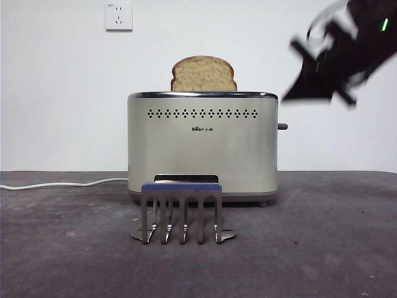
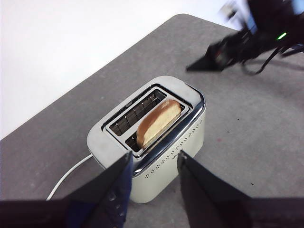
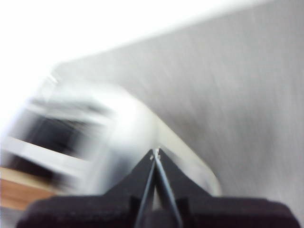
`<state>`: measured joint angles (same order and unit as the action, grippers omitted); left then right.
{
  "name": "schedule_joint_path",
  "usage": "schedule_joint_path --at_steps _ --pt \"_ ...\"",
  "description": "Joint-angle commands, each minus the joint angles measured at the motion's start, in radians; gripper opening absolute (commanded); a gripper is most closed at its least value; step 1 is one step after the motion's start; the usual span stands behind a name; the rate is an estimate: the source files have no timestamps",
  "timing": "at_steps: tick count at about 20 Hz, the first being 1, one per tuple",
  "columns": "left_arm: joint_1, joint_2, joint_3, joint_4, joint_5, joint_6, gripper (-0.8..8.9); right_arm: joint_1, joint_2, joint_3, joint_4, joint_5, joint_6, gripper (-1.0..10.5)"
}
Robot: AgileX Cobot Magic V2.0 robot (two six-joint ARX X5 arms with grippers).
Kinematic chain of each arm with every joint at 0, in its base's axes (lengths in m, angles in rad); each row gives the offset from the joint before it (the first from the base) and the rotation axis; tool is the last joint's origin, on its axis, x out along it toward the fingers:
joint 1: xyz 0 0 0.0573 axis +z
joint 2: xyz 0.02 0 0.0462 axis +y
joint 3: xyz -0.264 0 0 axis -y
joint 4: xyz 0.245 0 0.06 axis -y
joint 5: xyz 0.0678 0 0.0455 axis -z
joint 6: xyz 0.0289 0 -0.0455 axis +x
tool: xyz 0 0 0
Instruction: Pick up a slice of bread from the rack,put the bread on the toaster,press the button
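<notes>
Now the slice of bread (image 1: 203,74) stands in the toaster (image 1: 203,146); the right gripper (image 3: 155,153), jaws pressed together, hangs beside it, while the left gripper (image 2: 154,161) gapes empty above.

A: You're looking at a test bench, not a kitchen. Bare white wall (image 1: 62,93), one wall socket (image 1: 118,17), nothing else on it.

B: The table?

A: Plain dark grey tabletop (image 1: 322,236), scuffed, no counter, no sink, no cupboards you can see. White cable (image 1: 56,184) trails across it to the toaster (image 1: 202,146).

B: So the toaster's just a prop?

A: Looks that way to you too, right? It stands alone mid-table with a small metal rack (image 1: 182,211) in front. Black robot arm (image 1: 338,53) with a green status light hangs overhead at one side. Reads as a robotics lab setup.
</notes>
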<state>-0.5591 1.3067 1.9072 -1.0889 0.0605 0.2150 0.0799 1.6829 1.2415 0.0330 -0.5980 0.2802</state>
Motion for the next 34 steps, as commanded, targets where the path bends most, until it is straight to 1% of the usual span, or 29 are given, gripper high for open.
schedule_joint_path --at_steps 1,3,7,10,13,16,19,22,26,27,30,31,34 --pt "-0.002 -0.001 -0.002 0.014 0.001 -0.01 1.57 0.0 -0.125 -0.003 -0.07 0.004 -0.001 -0.1" --pt "-0.003 -0.001 -0.002 0.008 0.003 -0.01 1.57 0.0 -0.252 -0.003 -0.195 0.0 -0.024 -0.1" --pt "-0.002 -0.001 -0.002 -0.028 0.073 -0.01 1.57 0.014 -0.478 -0.003 -0.529 -0.004 -0.145 -0.1" --pt "-0.002 -0.001 -0.002 -0.055 0.103 -0.01 1.57 0.015 -0.575 -0.003 -0.71 -0.005 -0.22 -0.1" --pt "-0.002 -0.001 -0.002 -0.088 0.106 -0.01 1.57 0.015 -0.652 -0.003 -0.874 -0.005 -0.283 -0.1" --pt "-0.003 -0.001 -0.002 -0.138 0.106 -0.01 1.56 0.015 -0.712 -0.003 -1.025 -0.005 -0.353 -0.1" --pt "-0.003 -0.001 -0.002 -0.202 0.106 -0.008 1.56 0.015 -0.75 -0.003 -1.142 -0.005 -0.401 -0.1" --pt "-0.003 -0.001 -0.002 -0.242 0.106 -0.006 1.56 0.015 -0.771 -0.003 -1.192 -0.005 -0.414 -0.1" --pt "-0.003 -0.001 -0.002 -0.263 0.106 -0.006 1.52 0.015 -0.78 -0.003 -1.194 -0.005 -0.413 -0.1" --pt "-0.003 -0.001 -0.002 -0.27 0.106 -0.006 1.38 0.015 -0.78 -0.003 -1.194 -0.005 -0.413 -0.1" --pt "-0.003 -0.001 -0.002 -0.282 0.106 -0.002 -0.22 0.015 -0.78 -0.003 -1.191 -0.002 -0.413 -0.1" --pt "-0.003 -0.001 -0.002 -0.281 0.106 -0.002 -0.09 0.015 -0.779 -0.003 -1.19 -0.002 -0.413 -0.1" --pt "-0.002 -0.001 -0.002 -0.277 0.104 -0.003 -0.09 0.014 -0.78 -0.003 -1.189 -0.002 -0.412 0.0"
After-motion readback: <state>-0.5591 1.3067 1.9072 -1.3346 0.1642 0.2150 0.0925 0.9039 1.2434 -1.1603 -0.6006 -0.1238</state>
